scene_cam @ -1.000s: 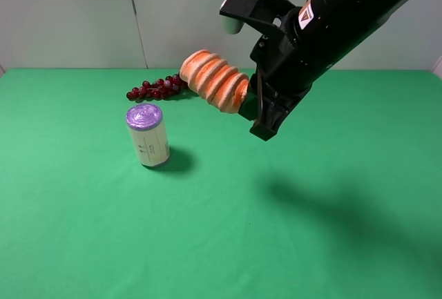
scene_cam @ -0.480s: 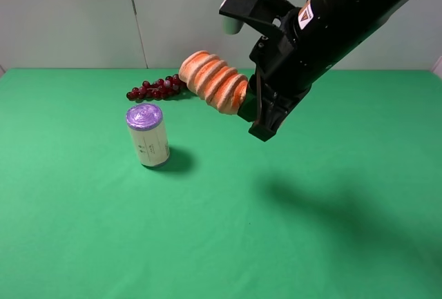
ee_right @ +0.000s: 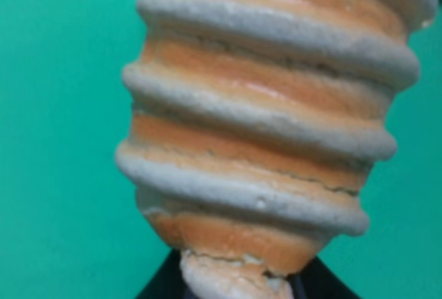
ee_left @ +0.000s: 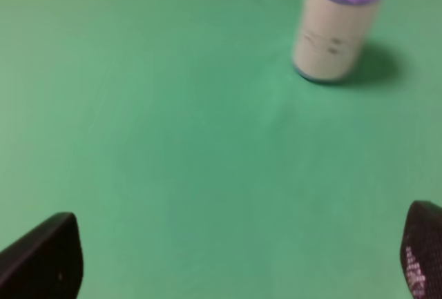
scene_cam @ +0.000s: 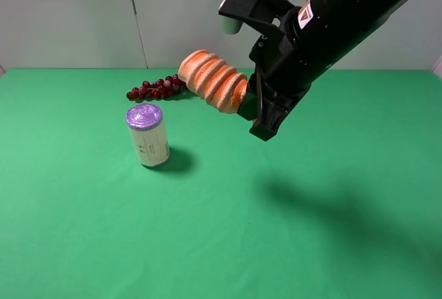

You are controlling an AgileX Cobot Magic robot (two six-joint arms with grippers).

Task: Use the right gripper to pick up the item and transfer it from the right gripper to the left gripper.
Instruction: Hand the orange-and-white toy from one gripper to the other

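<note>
While my black right gripper pinches one end of the soft orange spiral-ridged loaf toy aloft, right of the dark red grape bunch, I judge handover next: my wide-spread left gripper must reach its free end.

Bright even light; the can blurred, softly shadowed.
</note>
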